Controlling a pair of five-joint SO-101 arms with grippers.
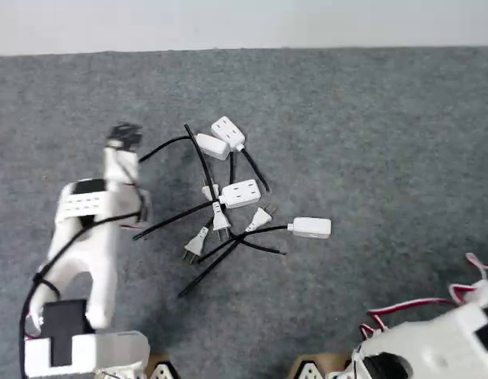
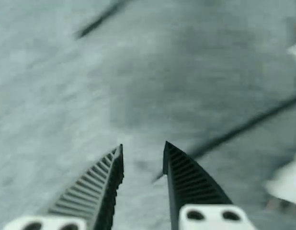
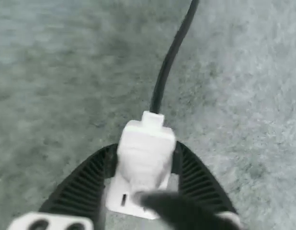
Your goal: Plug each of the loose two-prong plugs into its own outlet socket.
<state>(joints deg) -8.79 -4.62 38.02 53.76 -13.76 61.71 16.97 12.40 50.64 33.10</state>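
Several white outlet sockets lie on the grey carpet, a pair (image 1: 220, 138) at the back, one (image 1: 242, 193) in the middle and one (image 1: 311, 227) to the right. Loose two-prong plugs (image 1: 193, 246) (image 1: 220, 221) (image 1: 261, 215) on black cords sit among them. My left gripper (image 1: 124, 136) (image 2: 142, 146) hovers left of the pile, open, with bare carpet between its fingers. In the right wrist view my right gripper (image 3: 144, 148) is shut on a white outlet socket (image 3: 145, 158) whose black cord (image 3: 169, 62) runs away over the carpet.
Black cords (image 1: 216, 260) cross and fan out under the plugs toward the front. The right arm's body (image 1: 433, 347) sits at the front right corner with red wires (image 1: 410, 306). A black cord (image 2: 244, 127) runs beside the left gripper.
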